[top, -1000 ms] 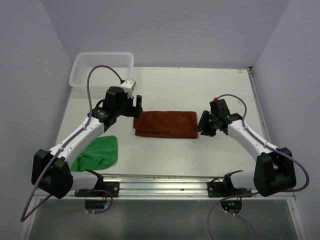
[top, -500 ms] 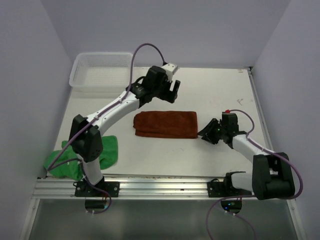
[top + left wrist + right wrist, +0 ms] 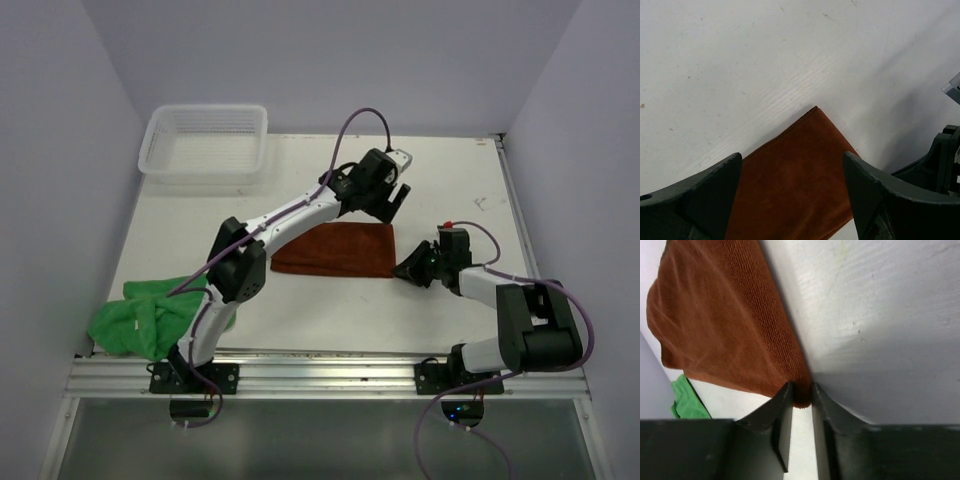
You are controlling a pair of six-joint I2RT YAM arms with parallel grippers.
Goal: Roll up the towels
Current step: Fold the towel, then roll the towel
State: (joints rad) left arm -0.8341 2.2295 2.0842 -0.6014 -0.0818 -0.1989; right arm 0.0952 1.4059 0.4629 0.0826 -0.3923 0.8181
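Note:
The rust-brown towel (image 3: 335,250) lies folded flat in the middle of the table. My left gripper (image 3: 393,203) hangs open just above its far right corner; in the left wrist view the towel (image 3: 790,200) shows between the wide-spread fingers (image 3: 715,190), untouched. My right gripper (image 3: 404,269) sits low at the near right corner. In the right wrist view its fingertips (image 3: 786,390) pinch the towel's corner (image 3: 803,396), while the rest of the cloth (image 3: 720,325) stays flat. The green towel (image 3: 145,315) lies bunched at the near left, beside the left arm's base.
A white mesh basket (image 3: 205,140) stands at the far left corner. The left arm stretches diagonally over the brown towel's left half. A metal rail (image 3: 320,365) runs along the near edge. Walls close in both sides.
The left arm swung from the towel's left end to its far right corner. The green towel stayed where it was. The right gripper dropped to the near right corner and closed on it.

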